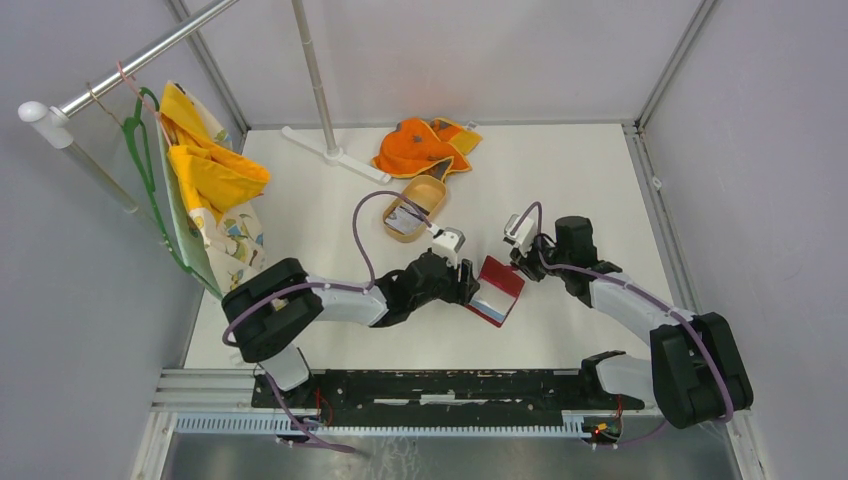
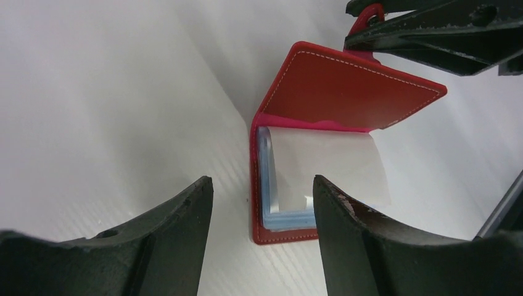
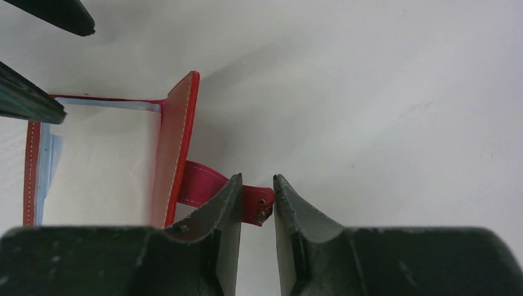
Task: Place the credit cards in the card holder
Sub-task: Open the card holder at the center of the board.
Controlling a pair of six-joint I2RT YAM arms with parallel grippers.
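Holds left gripper (image 2: 262,185) wide at the 9 o'clock edge of the open card holder (image 2: 351,86), mid-tabletop (image 1: 560,180), gripping nothing. Sets right gripper (image 3: 257,185) narrow about the snap tab (image 3: 200,182) at 2 o'clock, red flap upright; cannot tell whether pinched. Farther, at 10 o'clock, finds credit cards (image 1: 403,226) in tan tray (image 1: 432,188); orange cloth (image 1: 420,148) beyond.

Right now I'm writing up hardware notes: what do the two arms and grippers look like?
The left arm and right arm both have white links between chunky black joint housings, with a purple cable running along each. A small pale-grey camera block sits at each wrist. The left gripper and right gripper have matte black, scuffed fingers tapering to blunt tips.
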